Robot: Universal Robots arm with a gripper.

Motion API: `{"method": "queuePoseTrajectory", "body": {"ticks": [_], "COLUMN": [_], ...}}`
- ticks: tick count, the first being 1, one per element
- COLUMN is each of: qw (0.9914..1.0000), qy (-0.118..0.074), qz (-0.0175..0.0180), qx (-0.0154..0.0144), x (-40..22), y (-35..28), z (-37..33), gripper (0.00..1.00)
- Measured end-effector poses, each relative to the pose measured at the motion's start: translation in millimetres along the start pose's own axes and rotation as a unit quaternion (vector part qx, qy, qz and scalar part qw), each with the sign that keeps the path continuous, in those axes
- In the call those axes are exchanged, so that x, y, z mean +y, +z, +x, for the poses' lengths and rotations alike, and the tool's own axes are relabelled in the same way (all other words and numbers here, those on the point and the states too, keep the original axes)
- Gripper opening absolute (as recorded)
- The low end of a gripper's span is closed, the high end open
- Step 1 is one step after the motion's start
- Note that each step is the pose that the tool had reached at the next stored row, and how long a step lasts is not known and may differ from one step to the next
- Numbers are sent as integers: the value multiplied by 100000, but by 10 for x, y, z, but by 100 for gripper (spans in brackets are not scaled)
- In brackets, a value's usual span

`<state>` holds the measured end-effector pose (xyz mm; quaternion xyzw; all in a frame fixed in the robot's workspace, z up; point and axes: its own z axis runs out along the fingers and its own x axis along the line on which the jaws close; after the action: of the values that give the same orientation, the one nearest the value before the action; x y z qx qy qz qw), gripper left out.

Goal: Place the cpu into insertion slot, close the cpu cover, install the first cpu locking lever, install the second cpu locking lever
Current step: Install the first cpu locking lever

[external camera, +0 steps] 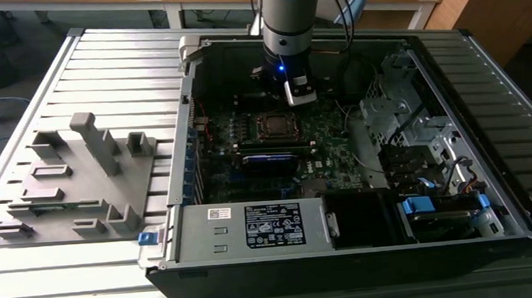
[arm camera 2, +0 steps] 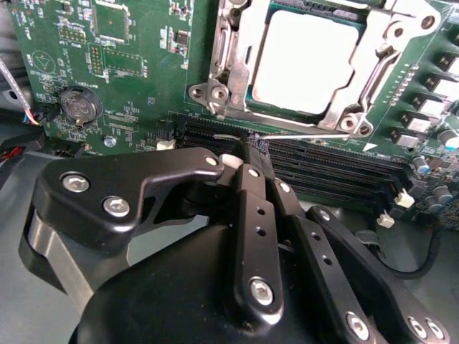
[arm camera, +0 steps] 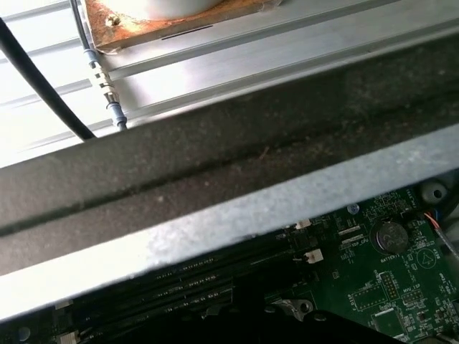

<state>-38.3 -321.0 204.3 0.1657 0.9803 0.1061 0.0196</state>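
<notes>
Exterior view, from its left: grey fixture on ribbed worktop; open computer case; inside it insertion slot; my gripper hangs just beside slot.

Second wrist view: motherboard; cpu cover lies down around cpu; cpu seated in slot; my fingers drawn narrow, tips together, nothing seen between them; tips near thin locking lever along socket edge.

My judgement: placing and cover done; whether either lever is latched, cannot tell.
</notes>
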Motion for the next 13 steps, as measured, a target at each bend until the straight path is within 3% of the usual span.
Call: {"method": "queuePoseTrajectory", "body": {"ticks": [13], "qw": [99998], "qy": [536], "qz": [7], "qx": [-118], "x": [0], "y": [6], "z": [1], "gripper": [10]}}
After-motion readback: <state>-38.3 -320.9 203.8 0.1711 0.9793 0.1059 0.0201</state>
